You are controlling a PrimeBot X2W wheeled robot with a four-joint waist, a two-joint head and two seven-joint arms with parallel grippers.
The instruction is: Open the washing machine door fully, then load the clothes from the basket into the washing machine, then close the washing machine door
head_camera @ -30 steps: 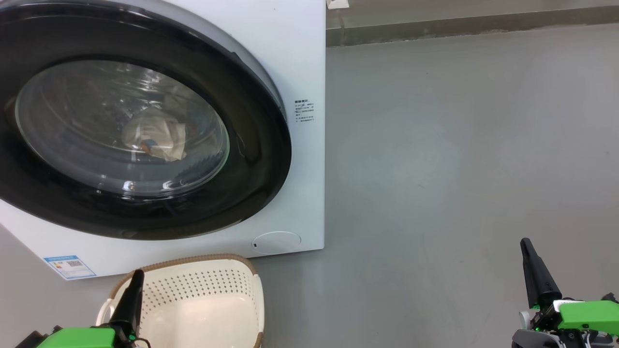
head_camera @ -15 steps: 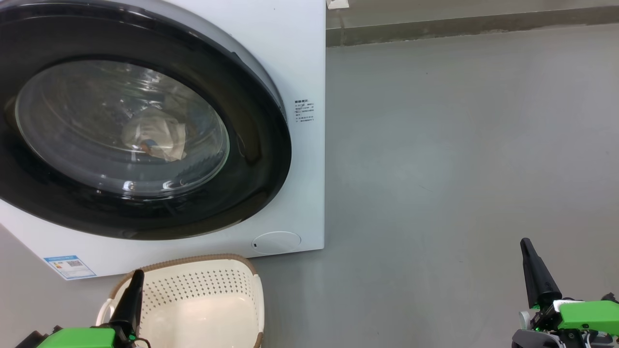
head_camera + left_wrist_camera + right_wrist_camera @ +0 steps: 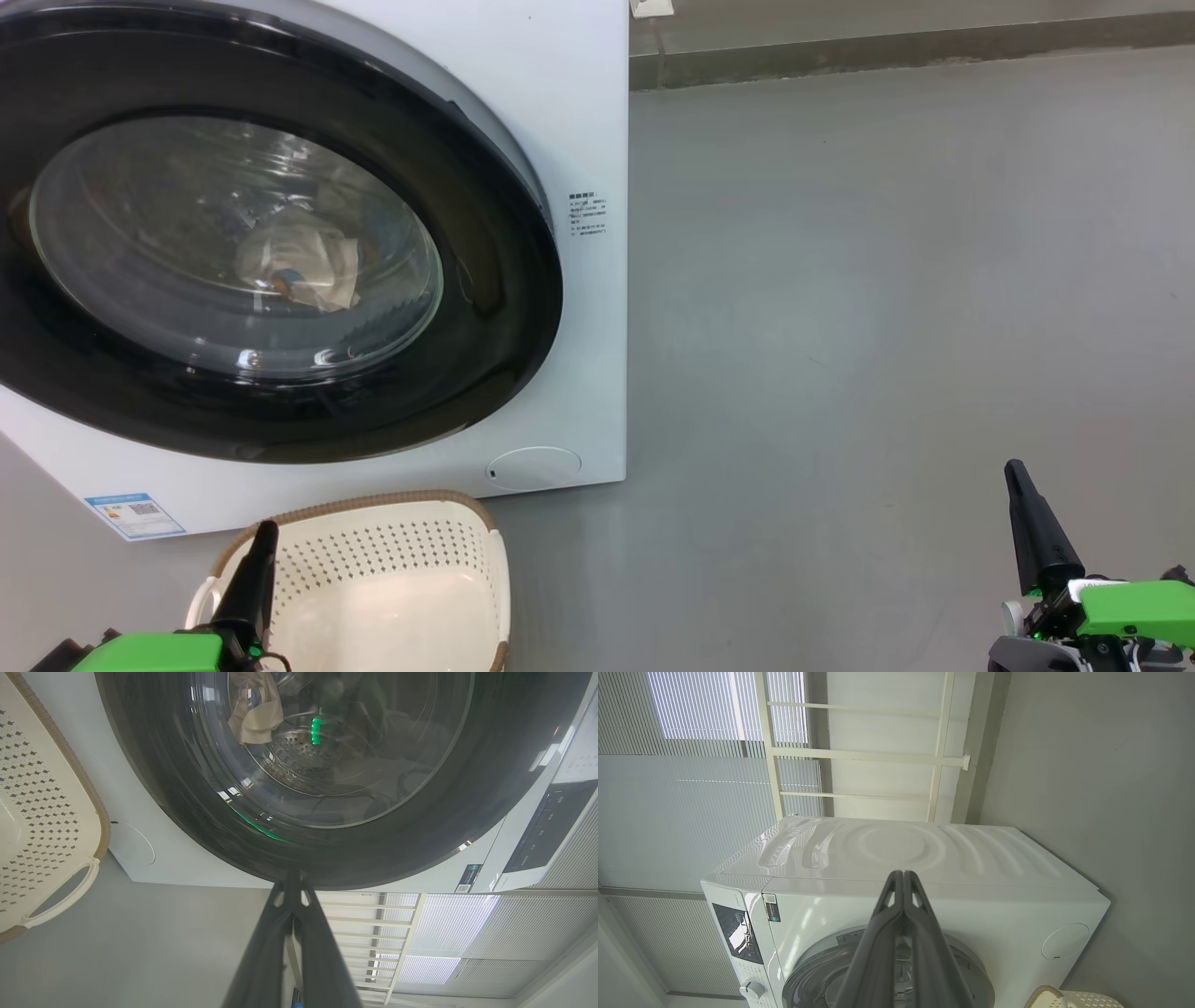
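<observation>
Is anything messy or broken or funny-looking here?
Nothing stands out. The washing machine door looks shut and whole, the clothes lie inside behind its glass, and the basket stands upright on the floor, with no spill around it.

No wording can be made out anywhere. On the washing machine [image 3: 579, 112] front, mid-frame in the head view, sits a small block of dark print [image 3: 587, 216], too fine to read. A blue label sticker [image 3: 133, 514] with a QR code sits at lower left. In the left wrist view, a dark QR sticker [image 3: 468, 878] and faint marks on the control panel [image 3: 537, 833] at right are likewise illegible
</observation>
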